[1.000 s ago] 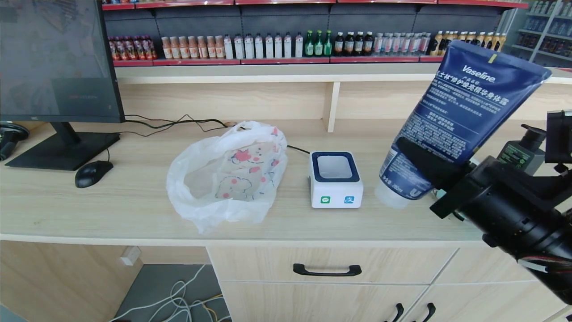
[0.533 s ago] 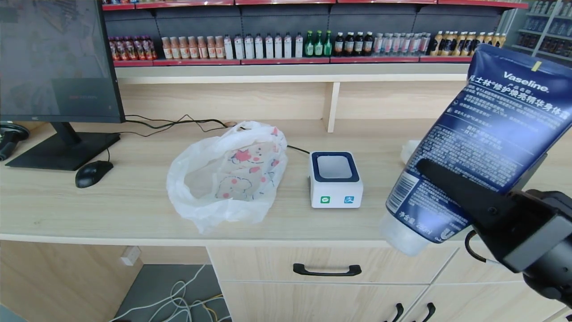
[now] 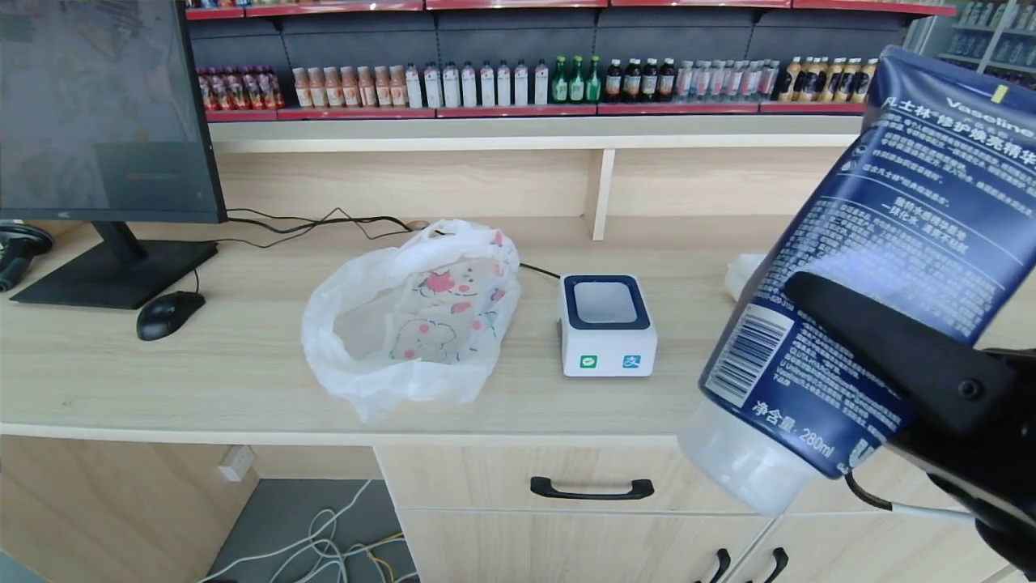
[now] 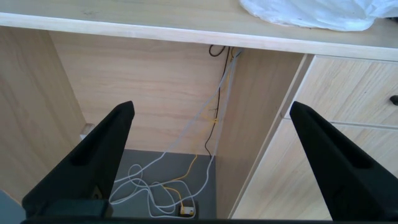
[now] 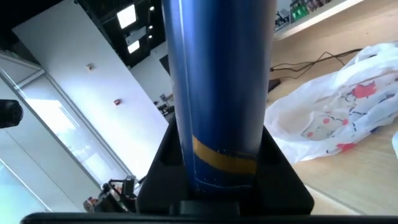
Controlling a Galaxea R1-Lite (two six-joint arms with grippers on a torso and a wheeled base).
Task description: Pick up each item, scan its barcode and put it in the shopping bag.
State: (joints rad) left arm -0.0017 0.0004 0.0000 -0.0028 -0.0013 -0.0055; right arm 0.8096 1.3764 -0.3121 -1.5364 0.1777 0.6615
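**Head view:** The right gripper [image 3: 850, 320] is clamping the blue lotion tube [image 3: 914, 186] low on its body, cap end down. It is holding the tube in the air at about four o'clock from the scanner [image 3: 607, 324], out past the front edge of the desk [image 3: 202, 372]. The barcode [image 3: 749, 356] is facing the camera rather than the scanner's upturned window, so the scan will likely fail unless the tube is rolled over. The shopping bag [image 3: 413, 324] is slumping at the scanner's nine o'clock, and its limp mouth could catch the tube on the way in.

**Left wrist view:** The left gripper [image 4: 211, 112] is hanging below desk height, its jaws spread wide and empty. It is facing the open cabinet bay and its cables [image 4: 186, 186], too far from the tube to help if it slips.

**Right wrist view:** The jaws are pinching the tube from both sides. The soft, long body could pivot or squeeze out during a turn. A drop from here would probably miss the desk and land on the floor.
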